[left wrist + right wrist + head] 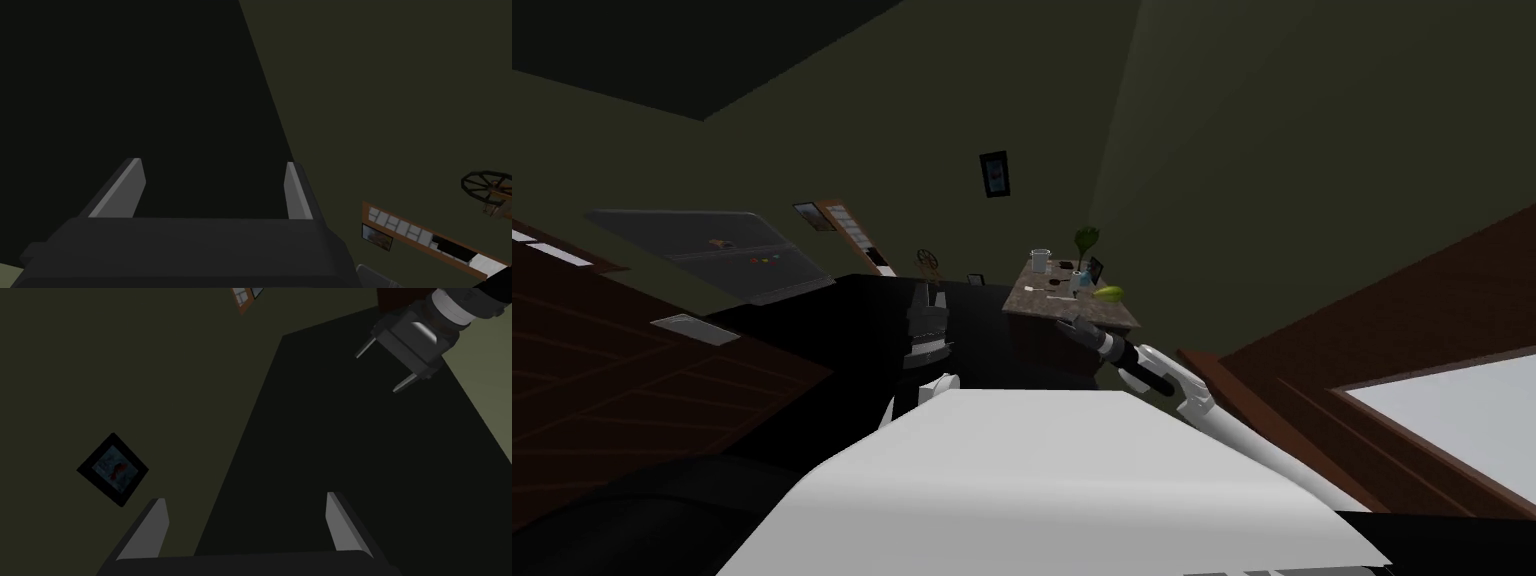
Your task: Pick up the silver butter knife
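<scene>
My left tool (pixel 215 189) and right tool (pixel 245 523) both stand released, fingers apart, grasping nothing. The tabletop (pixel 1112 313) carrying pale cutlery (pixel 1034 288) lies ahead of both tools.

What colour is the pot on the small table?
The pot is white, best seen in the head view.

Table top (pixel 1115 313): brown, stone-like, matt.
Pot (pixel 1040 259), at the table's twelve o'clock end: plain white, smooth.
Panelling (pixel 622 375), nine o'clock: dark brown wood, grooved.
Left gripper (pixel 214 161): smooth matt light grey blades, dark matt body.
Right gripper (pixel 246 497): same.
</scene>
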`<state>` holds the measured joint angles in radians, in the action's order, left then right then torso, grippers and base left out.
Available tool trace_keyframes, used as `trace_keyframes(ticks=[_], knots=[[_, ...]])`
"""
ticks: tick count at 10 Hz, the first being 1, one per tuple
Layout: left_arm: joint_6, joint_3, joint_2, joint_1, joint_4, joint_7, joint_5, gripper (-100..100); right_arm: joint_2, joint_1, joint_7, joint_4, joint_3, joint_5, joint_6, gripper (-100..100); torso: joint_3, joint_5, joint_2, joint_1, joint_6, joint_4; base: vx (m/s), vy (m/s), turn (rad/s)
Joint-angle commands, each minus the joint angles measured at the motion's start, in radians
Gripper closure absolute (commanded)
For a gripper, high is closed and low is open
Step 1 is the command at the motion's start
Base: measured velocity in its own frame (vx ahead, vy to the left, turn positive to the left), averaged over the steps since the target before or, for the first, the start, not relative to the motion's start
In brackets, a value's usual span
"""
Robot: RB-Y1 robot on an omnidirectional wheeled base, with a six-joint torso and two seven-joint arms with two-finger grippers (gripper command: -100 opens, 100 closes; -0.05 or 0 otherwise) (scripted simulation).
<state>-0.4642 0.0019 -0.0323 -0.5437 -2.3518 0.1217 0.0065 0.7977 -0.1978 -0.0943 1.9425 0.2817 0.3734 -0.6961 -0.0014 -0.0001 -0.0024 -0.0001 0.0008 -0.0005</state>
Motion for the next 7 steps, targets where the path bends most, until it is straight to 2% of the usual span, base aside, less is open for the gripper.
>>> trace_keyframes(ticks=[1,2,3,4,5,7], knots=[[0.000,0.000,0.000,0.000,0.000,0.000,0.000,0,0.050,0.023,-0.007,-0.050,0.034,0.028,-0.024,-100,0.000,0.000,0.000,0.000,0.000,0.000,0.027,0.016,0.264],[0.000,0.000,0.000,0.000,0.000,0.000,0.000,0,0.061,0.023,-0.007,-0.060,0.034,0.028,-0.024,-100,0.000,0.000,-0.001,0.001,-0.001,0.000,0.026,0.009,0.127],[0.000,0.000,0.000,0.000,0.000,0.000,0.000,0,0.103,0.041,-0.011,-0.103,0.064,0.053,-0.043,-100,0.000,0.000,0.000,0.000,0.000,0.000,0.028,0.025,0.223],[0.000,0.000,0.000,0.000,0.000,0.000,0.000,0,0.111,0.041,-0.011,-0.110,0.064,0.053,-0.043,-100,0.000,0.000,-0.001,0.001,-0.001,0.000,0.024,0.016,0.149],[0.000,0.000,0.000,0.000,0.000,0.000,0.000,0,0.155,0.059,-0.015,-0.149,0.094,0.076,-0.061,-100,0.000,0.000,0.000,0.001,0.000,0.000,0.031,0.021,0.321],[0.000,0.000,0.000,0.000,0.000,0.000,0.000,0,0.161,0.059,-0.015,-0.159,0.094,0.076,-0.061,-100,0.000,0.000,0.000,0.001,0.000,0.000,0.019,0.008,0.049]])
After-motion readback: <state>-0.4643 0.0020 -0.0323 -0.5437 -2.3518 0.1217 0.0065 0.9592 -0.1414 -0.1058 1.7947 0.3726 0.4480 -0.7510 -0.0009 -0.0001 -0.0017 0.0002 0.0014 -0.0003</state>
